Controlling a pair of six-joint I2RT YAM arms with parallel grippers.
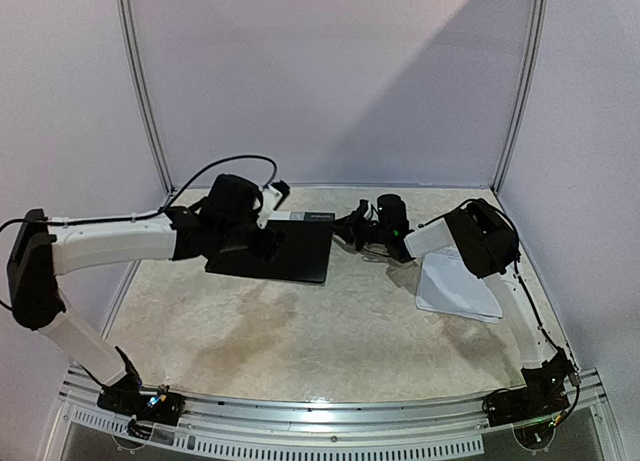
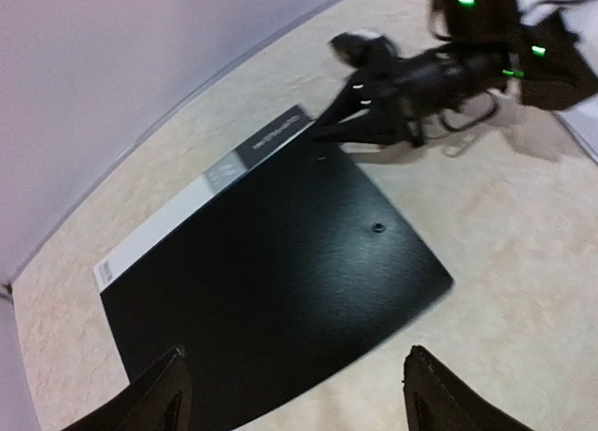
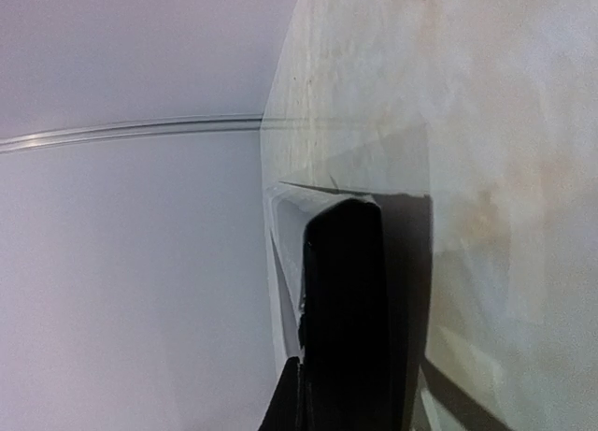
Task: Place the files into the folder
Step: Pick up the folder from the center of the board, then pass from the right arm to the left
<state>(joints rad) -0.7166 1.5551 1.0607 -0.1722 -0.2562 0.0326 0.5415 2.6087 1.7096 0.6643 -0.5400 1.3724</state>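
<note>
Here's the folder (image 1: 300, 253): a flat, matte-black rectangle, closed, lying on the cream, mottled table (image 1: 300, 341). A white label strip (image 2: 173, 227) runs along its spine edge, and small rivet dots (image 2: 377, 228) sit in the smooth cover. The left gripper (image 2: 294, 398) hovers right above it, blunt black fingers spread wide with nothing between them, and the folder's near edge lies well below the tips. The right gripper (image 2: 322, 130) is pinched fully closed, its slim tips at the folder's far corner beside the label. Whether they have the cover's edge, I can't tell. The files (image 1: 455, 289), thin white sheets, lie flat behind that right gripper, under its forearm, apart from the folder.
</note>
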